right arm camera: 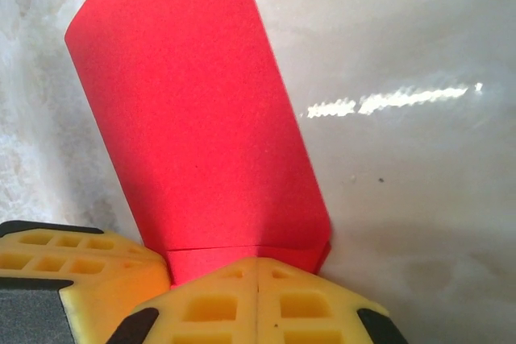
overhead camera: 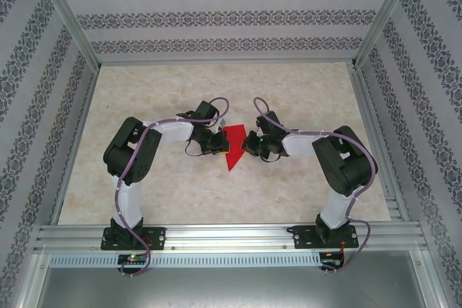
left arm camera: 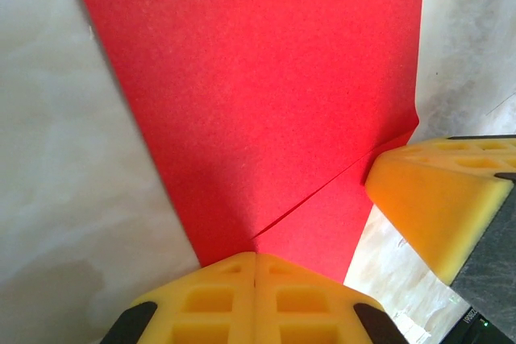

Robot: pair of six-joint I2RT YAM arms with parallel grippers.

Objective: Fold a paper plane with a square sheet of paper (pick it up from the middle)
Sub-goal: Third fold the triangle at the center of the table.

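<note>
The red paper (overhead camera: 233, 148) lies flat on the table between both arms, folded into a pointed shape like a paper plane, its tip toward the near edge. My left gripper (overhead camera: 218, 142) is shut, its yellow tips (left arm camera: 255, 257) resting on the paper (left arm camera: 266, 102) where a fold line ends. My right gripper (overhead camera: 249, 144) is shut too, its tips (right arm camera: 256, 262) set on a folded flap of the paper (right arm camera: 193, 118). The two grippers face each other, almost touching. Each wrist view shows the other gripper's yellow finger (left arm camera: 427, 199) (right arm camera: 72, 267) beside the paper.
The pale marbled tabletop (overhead camera: 303, 99) is walled by an aluminium frame (overhead camera: 216, 236) and patterned panels on three sides. Both arm bases sit on the near rail.
</note>
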